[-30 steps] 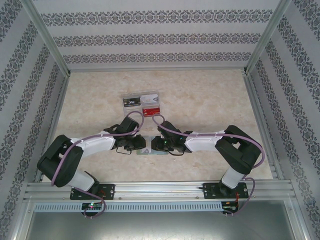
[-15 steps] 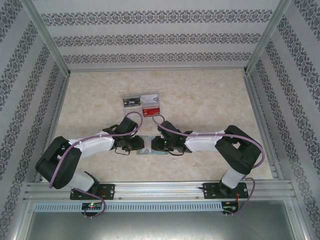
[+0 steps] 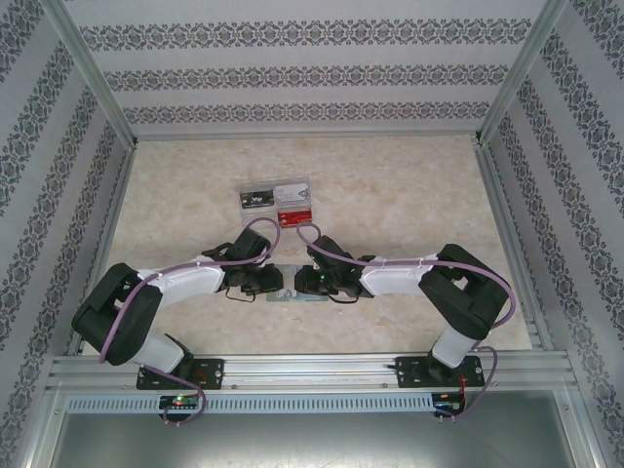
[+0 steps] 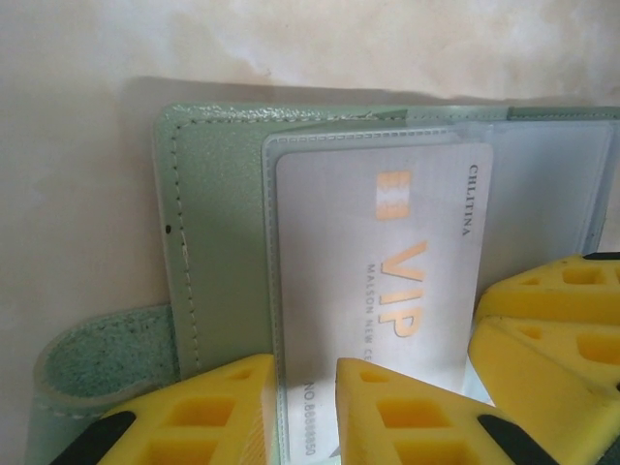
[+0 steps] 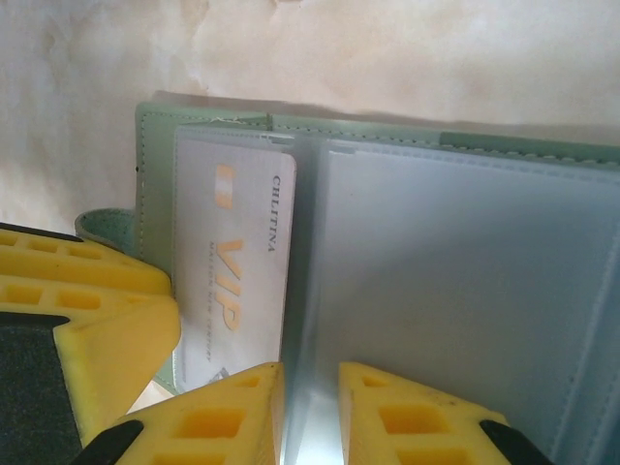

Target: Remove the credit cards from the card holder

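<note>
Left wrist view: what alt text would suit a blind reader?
A silver VIP card sits in a clear sleeve of an open pale green card holder on a marbled table; yellow jaws stand parted over the card's near edge.

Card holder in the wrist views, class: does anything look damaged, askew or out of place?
Nothing stands out. The card holder lies open and flat, stitching intact, and the VIP card sits straight inside its clear pocket. Other cards lie grouped beyond it.
</note>
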Robot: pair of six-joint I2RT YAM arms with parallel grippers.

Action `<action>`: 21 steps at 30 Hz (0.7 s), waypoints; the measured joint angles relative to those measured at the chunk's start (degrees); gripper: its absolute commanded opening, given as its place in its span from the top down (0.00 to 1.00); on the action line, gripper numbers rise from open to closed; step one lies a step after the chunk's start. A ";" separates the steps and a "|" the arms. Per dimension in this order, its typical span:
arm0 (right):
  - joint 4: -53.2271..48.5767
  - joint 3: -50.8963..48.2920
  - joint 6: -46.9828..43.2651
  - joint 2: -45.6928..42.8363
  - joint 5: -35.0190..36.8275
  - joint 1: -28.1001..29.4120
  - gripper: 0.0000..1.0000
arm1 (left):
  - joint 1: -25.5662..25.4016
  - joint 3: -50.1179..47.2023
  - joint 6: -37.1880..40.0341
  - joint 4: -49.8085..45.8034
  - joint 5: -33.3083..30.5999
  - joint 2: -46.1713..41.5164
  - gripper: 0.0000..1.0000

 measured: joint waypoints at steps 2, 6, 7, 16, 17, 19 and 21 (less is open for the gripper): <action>0.00 0.00 0.00 0.00 0.00 0.00 0.77 | 0.00 0.00 0.00 0.04 0.02 0.11 0.76; -0.02 0.00 0.00 0.00 0.00 0.00 0.80 | -0.02 0.00 0.00 0.28 0.09 0.24 0.76; 0.00 0.00 0.02 0.00 0.00 0.00 0.80 | -0.07 0.00 0.00 0.26 0.04 0.26 0.76; 0.11 -0.90 0.00 -1.81 0.04 0.00 0.78 | -0.26 0.00 0.00 0.28 -0.07 0.26 0.77; 0.00 -0.98 0.00 -2.38 0.07 0.00 0.78 | -0.26 0.00 0.00 0.28 -0.07 0.26 0.77; 0.09 -0.98 0.02 -3.02 0.07 0.00 0.78 | -0.26 0.00 0.00 0.28 -0.07 0.26 0.77; 0.35 -0.98 0.02 -3.10 0.02 0.00 0.79 | -0.26 0.00 0.00 0.26 -0.07 0.26 0.77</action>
